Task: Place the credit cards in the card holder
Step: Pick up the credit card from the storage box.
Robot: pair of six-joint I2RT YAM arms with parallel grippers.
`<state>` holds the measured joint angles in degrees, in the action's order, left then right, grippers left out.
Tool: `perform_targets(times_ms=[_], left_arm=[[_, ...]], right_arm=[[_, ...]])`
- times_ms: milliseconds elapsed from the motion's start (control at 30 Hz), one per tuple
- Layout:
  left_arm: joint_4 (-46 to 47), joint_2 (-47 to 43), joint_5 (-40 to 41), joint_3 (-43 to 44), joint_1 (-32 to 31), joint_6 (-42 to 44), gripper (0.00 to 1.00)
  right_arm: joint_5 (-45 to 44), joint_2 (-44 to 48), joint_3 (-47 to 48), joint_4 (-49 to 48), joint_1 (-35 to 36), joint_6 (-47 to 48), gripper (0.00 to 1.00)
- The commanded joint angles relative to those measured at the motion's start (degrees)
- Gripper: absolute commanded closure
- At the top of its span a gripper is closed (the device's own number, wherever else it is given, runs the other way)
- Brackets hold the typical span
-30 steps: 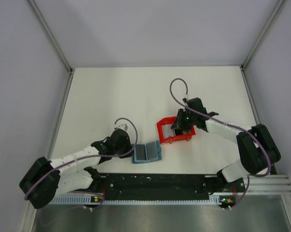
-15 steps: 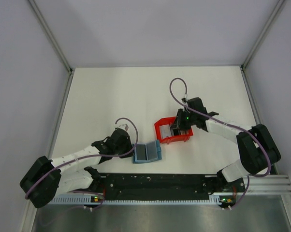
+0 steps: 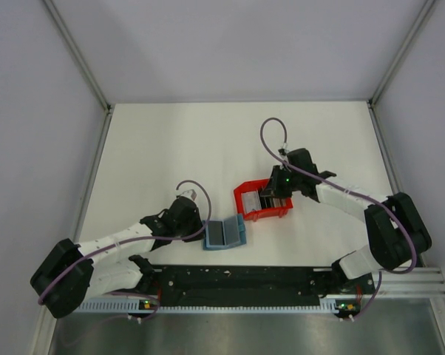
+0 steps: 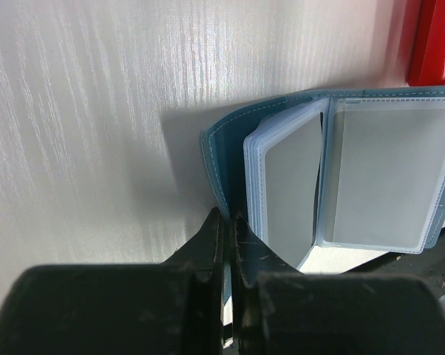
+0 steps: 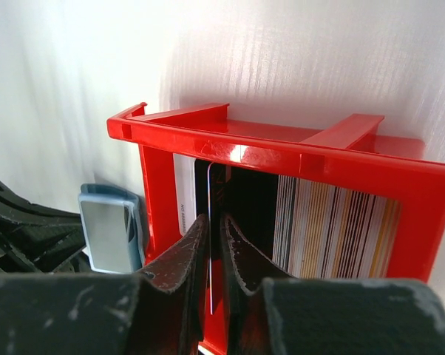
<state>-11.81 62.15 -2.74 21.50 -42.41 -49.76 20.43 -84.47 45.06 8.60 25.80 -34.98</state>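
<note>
The teal card holder (image 3: 225, 234) lies open near the table's front edge, its clear sleeves (image 4: 389, 181) showing grey inserts. My left gripper (image 4: 228, 220) is shut on the edge of its teal cover (image 4: 216, 159). The credit cards stand in the red tray (image 3: 246, 203): a whitish one (image 5: 183, 194), a thin black one (image 5: 210, 188) seen edge-on, and a striped one (image 5: 333, 231). My right gripper (image 5: 214, 231) reaches into the tray (image 5: 282, 145), its jaws closed on the black card's edge. From above, the right gripper (image 3: 271, 195) hides part of the cards.
The card holder (image 5: 109, 226) shows just left of the tray in the right wrist view. The tray's red corner (image 4: 434, 41) sits close beyond the holder in the left wrist view. A black rail (image 3: 237, 278) runs along the near edge; grey walls enclose the white table (image 3: 171, 155).
The right gripper's jaws have closed in on the black card, and the red tray has shifted slightly to the left. The left arm and the card holder have not moved.
</note>
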Motion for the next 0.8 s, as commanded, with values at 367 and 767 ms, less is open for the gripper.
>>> perform_targets(times_ms=[367, 767], left_arm=[[-0.7, 0.8, 0.0, -0.2, -0.1, 1.1, 1.00], [-0.7, 0.7, -0.2, -0.1, -0.1, 1.2, 1.00]], right_arm=[[-6.4, 1.1, 2.8, 3.2, -0.3, 3.7, 0.94], [-9.0, -3.9, 6.6, 5.3, 4.3, 4.6, 0.92]])
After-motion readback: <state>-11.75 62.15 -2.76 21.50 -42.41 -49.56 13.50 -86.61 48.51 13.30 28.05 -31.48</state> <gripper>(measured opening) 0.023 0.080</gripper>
